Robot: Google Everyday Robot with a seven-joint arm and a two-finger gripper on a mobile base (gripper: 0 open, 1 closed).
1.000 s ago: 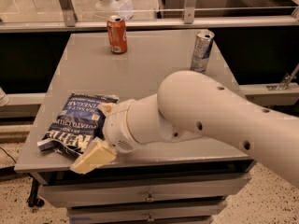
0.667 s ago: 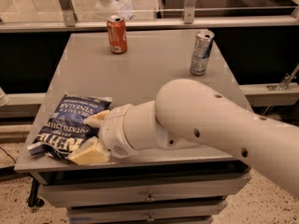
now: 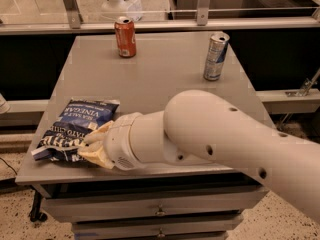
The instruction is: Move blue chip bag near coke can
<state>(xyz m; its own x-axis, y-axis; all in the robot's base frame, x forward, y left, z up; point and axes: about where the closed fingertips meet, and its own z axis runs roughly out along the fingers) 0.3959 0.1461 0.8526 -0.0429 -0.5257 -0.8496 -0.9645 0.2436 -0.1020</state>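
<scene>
table (image 3: 165, 79): grey, drawers (image 3: 160, 204) below
floor (image 3: 17, 226): speckled terrazzo
behind: glass panel (image 3: 160, 1), metal posts (image 3: 202, 4)
gripper (image 3: 94, 145): table's front-left

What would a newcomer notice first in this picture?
The big white arm fills the lower right, its gripper at the blue chip bag on the table's front left corner. Farther back stand the coke can and, nearer the right edge, a slim silver-and-blue can.

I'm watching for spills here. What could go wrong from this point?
The gripper sits at the blue chip bag, which lies close to the table's front-left edge; a nudge might slide it off. The red can stands upright near the far edge, so a bag brought in low might topple it.
</scene>
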